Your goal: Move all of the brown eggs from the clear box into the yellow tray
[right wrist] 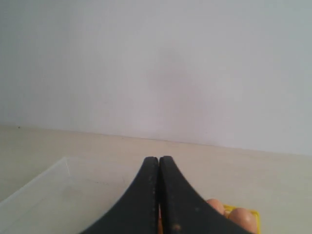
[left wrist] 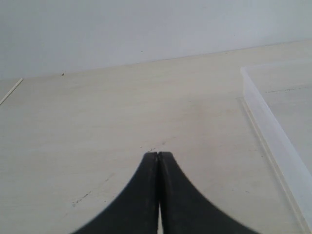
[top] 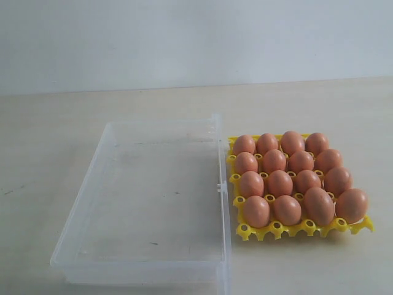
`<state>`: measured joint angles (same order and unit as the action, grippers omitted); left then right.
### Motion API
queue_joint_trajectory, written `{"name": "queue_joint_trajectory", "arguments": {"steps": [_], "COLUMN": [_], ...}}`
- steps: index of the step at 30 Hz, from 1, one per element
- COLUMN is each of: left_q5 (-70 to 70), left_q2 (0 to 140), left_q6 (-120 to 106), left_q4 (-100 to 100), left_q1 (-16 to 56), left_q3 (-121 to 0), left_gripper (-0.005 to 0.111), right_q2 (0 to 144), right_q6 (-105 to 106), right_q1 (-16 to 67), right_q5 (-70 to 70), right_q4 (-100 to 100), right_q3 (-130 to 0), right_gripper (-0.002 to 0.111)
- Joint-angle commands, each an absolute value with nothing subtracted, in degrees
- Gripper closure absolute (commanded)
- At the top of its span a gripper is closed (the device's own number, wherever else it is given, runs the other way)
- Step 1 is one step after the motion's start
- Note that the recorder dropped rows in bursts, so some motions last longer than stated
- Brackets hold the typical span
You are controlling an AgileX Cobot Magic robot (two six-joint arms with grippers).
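Exterior view showed the brown eggs (top: 279, 182), sixteen in four rows of four, all seated in the cups of the yellow tray (top: 276, 230), which lay on the desk (top: 49, 141) at three o'clock of the clear box (top: 153, 196), just beside the box's latch wall. In the left wrist view the left jaws were pressed together with nothing between them, over bare desk near a wall of the box; the right jaws were likewise closed tight and held nothing, with a few eggs and a tray corner showing beyond them
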<state>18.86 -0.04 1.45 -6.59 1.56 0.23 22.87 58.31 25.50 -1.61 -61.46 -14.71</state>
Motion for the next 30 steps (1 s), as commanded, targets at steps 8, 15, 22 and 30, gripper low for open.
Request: {"name": "queue_joint_trajectory", "arguments": {"steps": [8,15,22,30], "left_q5": [18.09,18.09,18.09,18.09], "left_q2": [0.0,0.0,0.0,0.0], "left_q6": [1.7,1.7,1.7,1.7], "left_q4": [-6.68,-6.68,-6.68,-6.68], "left_q1": [1.64,1.64,1.64,1.64], "left_q3": [0.0,0.0,0.0,0.0], "left_gripper": [0.107,0.107,0.107,0.107], "right_q2": [12.1,7.54,4.89,3.75], "right_q6": [58.83,58.83,58.83,58.72], "right_q1": [16.81,10.15,5.28,3.68], "right_q5": [2.83,6.77,10.3,14.04], "right_q4": [-61.85,-59.92,-55.27,-54.55], "right_q3": [-5.66,-4.31,-4.31,-4.31], "right_gripper": [0.108,0.108,0.108,0.108]}}
